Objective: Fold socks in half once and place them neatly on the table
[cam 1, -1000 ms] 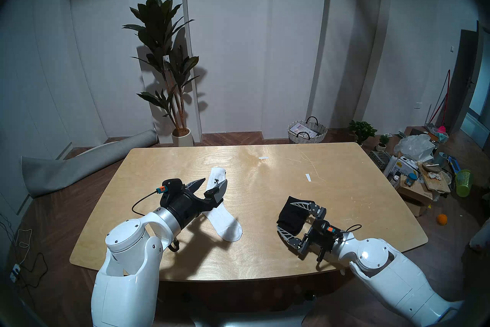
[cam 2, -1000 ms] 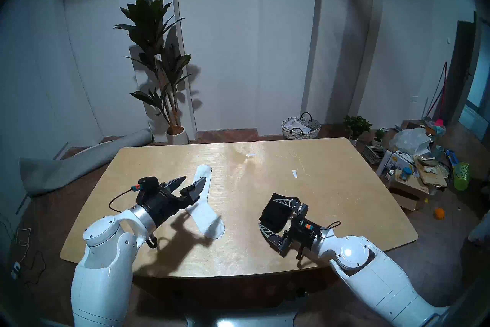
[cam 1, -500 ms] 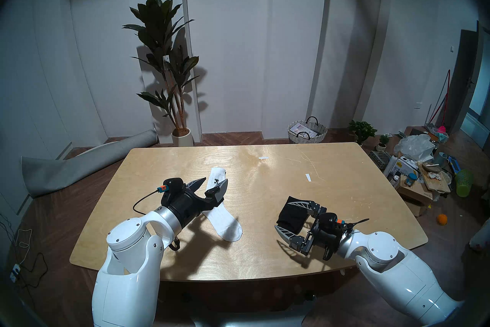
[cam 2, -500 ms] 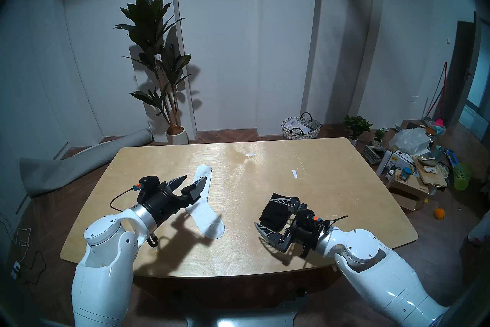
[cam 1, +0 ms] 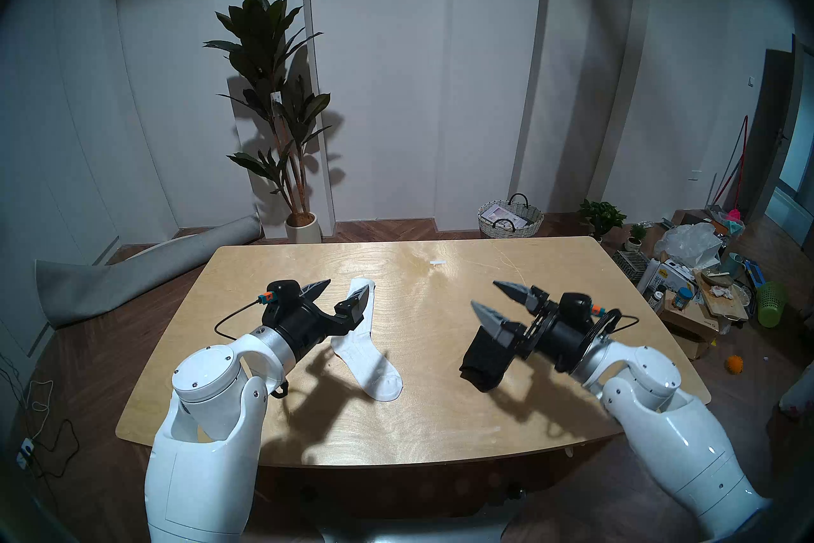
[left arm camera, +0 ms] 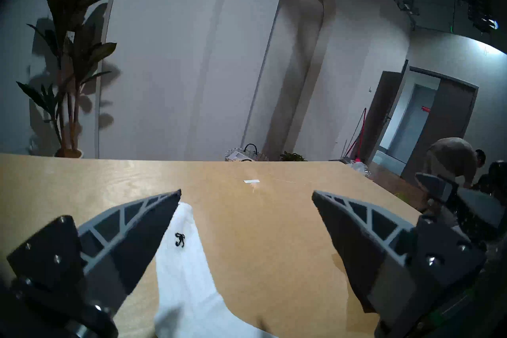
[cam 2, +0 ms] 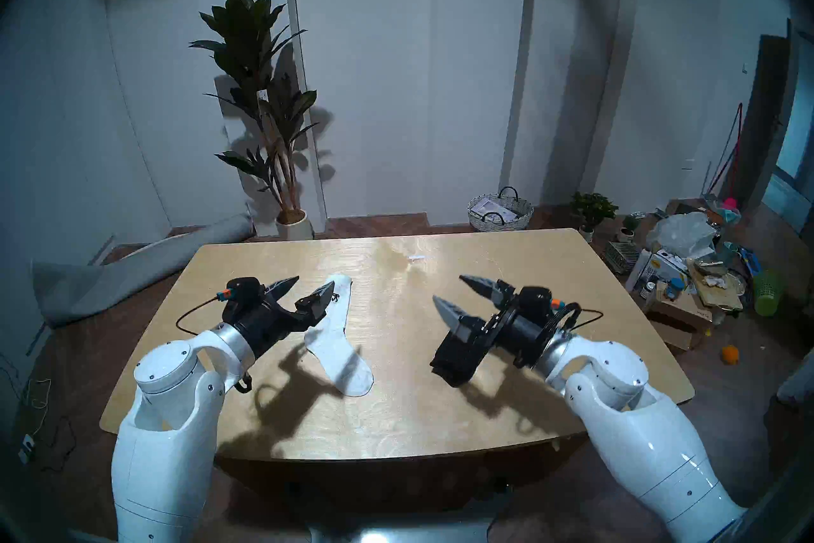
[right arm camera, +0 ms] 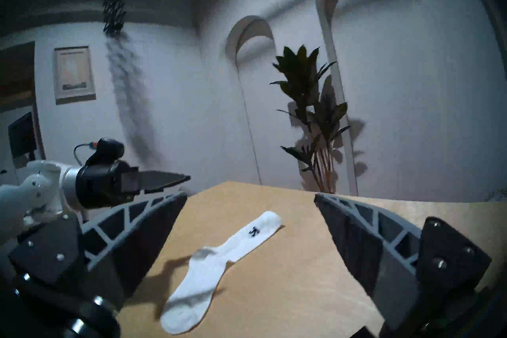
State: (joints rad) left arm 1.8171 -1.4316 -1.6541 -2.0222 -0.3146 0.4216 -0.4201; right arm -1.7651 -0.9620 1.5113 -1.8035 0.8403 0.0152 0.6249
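Note:
The white ribbed sock [cam 1: 365,357] with a black logo lies flat at full length on the left half of the plywood table [cam 1: 431,418]; it also shows in the other views [cam 2: 339,352] [left arm camera: 183,260] [right arm camera: 219,258]. My left gripper [cam 1: 348,285] [cam 2: 315,281] [left arm camera: 244,193] is open and empty, hovering over the sock's cuff end. The black sock [cam 1: 484,361] [cam 2: 456,357] lies doubled over on the right half. My right gripper [cam 1: 484,293] [cam 2: 448,287] [right arm camera: 250,195] is open and empty, raised above the black sock and pointing to the far left.
A white tape strip [cam 1: 438,262] is stuck on the far part of the table. Beyond the table stand a potted plant [cam 1: 282,123] and a wicker basket [cam 1: 511,218]. A rolled grey mat [cam 1: 132,273] lies on the floor at left, with boxes and clutter [cam 1: 704,282] at right.
My right gripper, which was low with its open fingers either side of the black sock, has lifted off it and swung up and away. My left gripper rose slightly. Both socks stayed put.

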